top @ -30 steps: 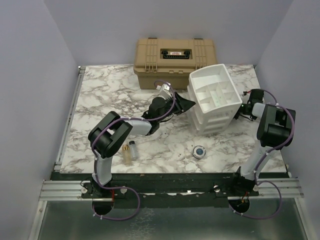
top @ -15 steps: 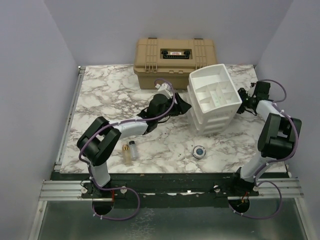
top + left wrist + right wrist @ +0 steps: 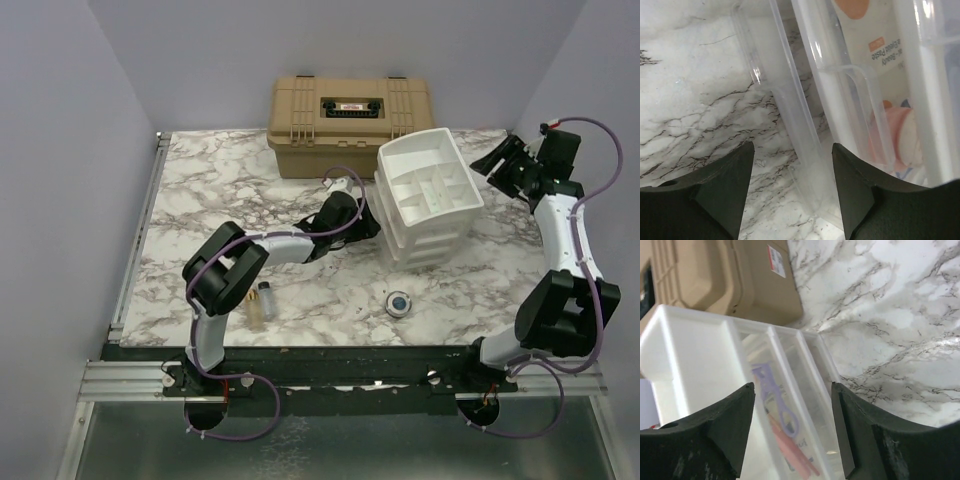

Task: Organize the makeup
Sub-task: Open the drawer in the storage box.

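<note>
Makeup partly stowed.
I see curler (image 3: 775,395) and pink tube (image 3: 790,452) inside the organizer (image 3: 430,185); two bottles (image 3: 260,303) and jar (image 3: 399,302) sit on the counter (image 3: 200,190); left tool (image 3: 792,150) and right tool (image 3: 792,387) both released.

Through the clear drawer wall of the white organizer (image 3: 805,65), upside-down print is showing on a pale package (image 3: 865,37): I am reading "Paste" and maybe "Beauty". The red-and-white sticker (image 3: 776,261) on the tan case (image 3: 740,285) is showing no legible words.
</note>
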Motion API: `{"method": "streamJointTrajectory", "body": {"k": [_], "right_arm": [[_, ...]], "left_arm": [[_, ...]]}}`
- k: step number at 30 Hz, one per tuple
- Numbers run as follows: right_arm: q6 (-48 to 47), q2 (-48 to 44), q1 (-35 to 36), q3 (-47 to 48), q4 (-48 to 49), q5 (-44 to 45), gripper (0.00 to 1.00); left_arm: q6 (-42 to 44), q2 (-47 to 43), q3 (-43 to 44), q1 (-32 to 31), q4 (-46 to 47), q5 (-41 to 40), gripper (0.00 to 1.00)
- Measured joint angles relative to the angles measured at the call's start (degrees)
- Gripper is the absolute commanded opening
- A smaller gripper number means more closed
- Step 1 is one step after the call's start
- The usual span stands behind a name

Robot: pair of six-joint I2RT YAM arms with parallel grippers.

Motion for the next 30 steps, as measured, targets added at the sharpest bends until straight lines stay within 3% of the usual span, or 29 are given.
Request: {"method": "streamJointTrajectory", "body": {"k": [6, 13, 21, 24, 30], "right_arm": [[-0.79, -5.75, 0.00, 2.10, -1.68, -4.50, 0.84], [-4.48, -7.80, 0.83, 8.55, -5.03, -7.56, 0.84], [-12.39, -1.95, 10.25, 12.98, -15.26, 2.01, 0.76], [-14.01, -1.88, 10.19, 12.72, -17.22, 6.01, 0.70], [-15.10, -2.36, 10.14, 11.67, -17.55, 12.74, 0.68]], "left_arm": [[1.29, 1.90, 3.89, -0.52, -5.11, -3.10, 0.62], [3.50, 3.15, 6.49, -2.29, -8.90, -6.62, 0.55], [4.66, 2.73, 6.10, -3.19, -8.76, -8.76, 0.48], [5.33, 1.51, 4.83, -3.19, -9.14, -9.49, 0.46], [6.56, -0.98, 2.38, -3.28, -10.16, -10.91, 0.44]]}}
